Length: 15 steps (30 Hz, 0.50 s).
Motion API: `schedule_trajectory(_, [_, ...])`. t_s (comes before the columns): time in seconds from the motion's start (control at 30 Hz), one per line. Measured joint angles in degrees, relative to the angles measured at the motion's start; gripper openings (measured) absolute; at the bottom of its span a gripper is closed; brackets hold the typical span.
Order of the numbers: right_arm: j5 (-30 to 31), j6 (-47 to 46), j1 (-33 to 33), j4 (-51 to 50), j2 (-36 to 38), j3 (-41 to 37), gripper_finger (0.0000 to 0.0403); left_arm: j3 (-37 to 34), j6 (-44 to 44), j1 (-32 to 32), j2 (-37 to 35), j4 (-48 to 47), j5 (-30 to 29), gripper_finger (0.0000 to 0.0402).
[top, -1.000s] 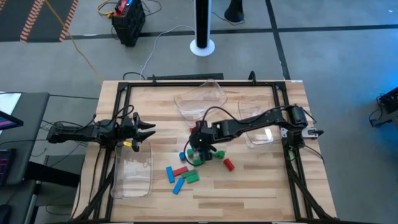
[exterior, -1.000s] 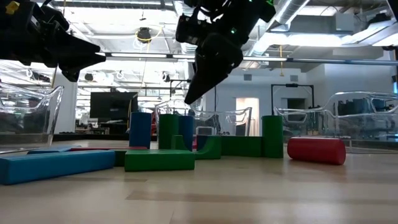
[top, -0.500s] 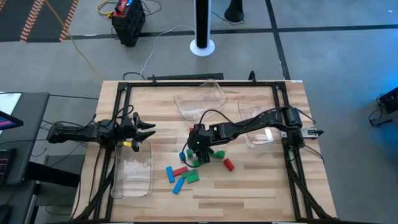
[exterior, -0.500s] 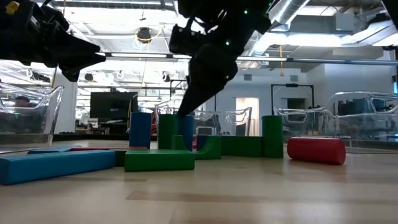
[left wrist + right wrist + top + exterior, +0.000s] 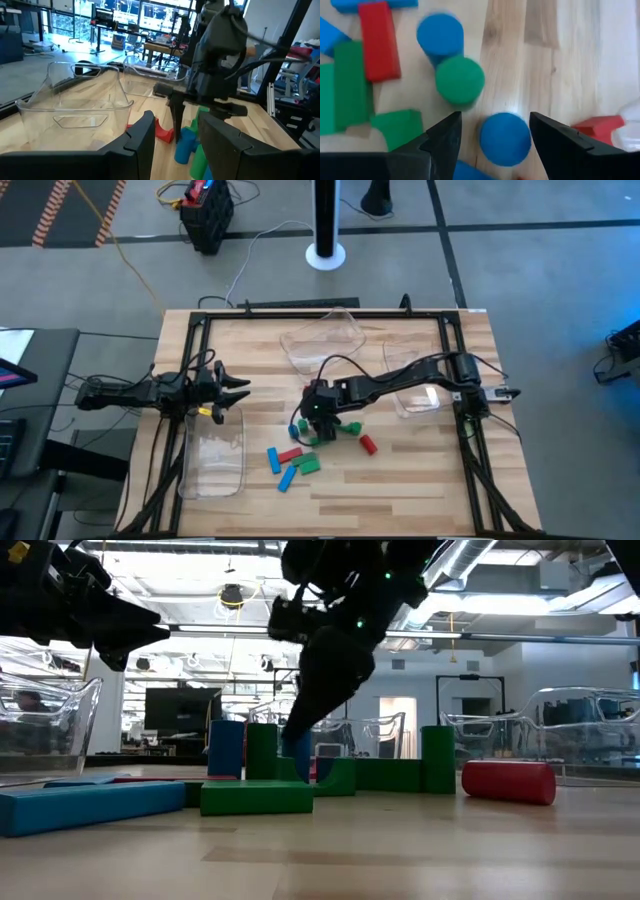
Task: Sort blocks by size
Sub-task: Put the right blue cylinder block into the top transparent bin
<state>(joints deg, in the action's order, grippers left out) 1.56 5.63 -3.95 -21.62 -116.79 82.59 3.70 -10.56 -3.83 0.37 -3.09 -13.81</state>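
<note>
Red, green and blue blocks lie in a cluster (image 5: 305, 448) mid-table; in the low view several cylinders stand upright and bars (image 5: 255, 797) lie flat. My right gripper (image 5: 318, 418) is open and low over the cluster. Its fingers stand on either side of an upright blue cylinder (image 5: 506, 139), next to a green cylinder (image 5: 460, 80) and another blue one (image 5: 440, 34). I cannot tell whether they touch it. My left gripper (image 5: 232, 392) is open and empty, held above the far end of the left clear tray (image 5: 213, 465).
A clear tray (image 5: 322, 340) sits at the far middle and another (image 5: 420, 395) under the right arm. A red cylinder (image 5: 367, 444) lies apart on the cluster's right. Blue, red and green bars (image 5: 288, 463) lie toward the near edge. Bare wood runs along the near edge.
My right gripper has gone down onto the cluster and a little toward the table's left, its open fingers dropping around the upright blue cylinder. The blocks have stayed where they were.
</note>
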Motion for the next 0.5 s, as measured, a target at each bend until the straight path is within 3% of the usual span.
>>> schedule_trajectory(0.17, [-0.8,0.0,0.0,0.8,-1.7,0.0,0.025,0.0,0.0,0.0,0.0,0.0,0.0,0.0144])
schedule_trajectory(0.5, [-1.6,0.3,0.4,1.5,-2.3,0.0,0.0157,0.0,0.0,0.0,0.0,-0.1,0.0,0.0144])
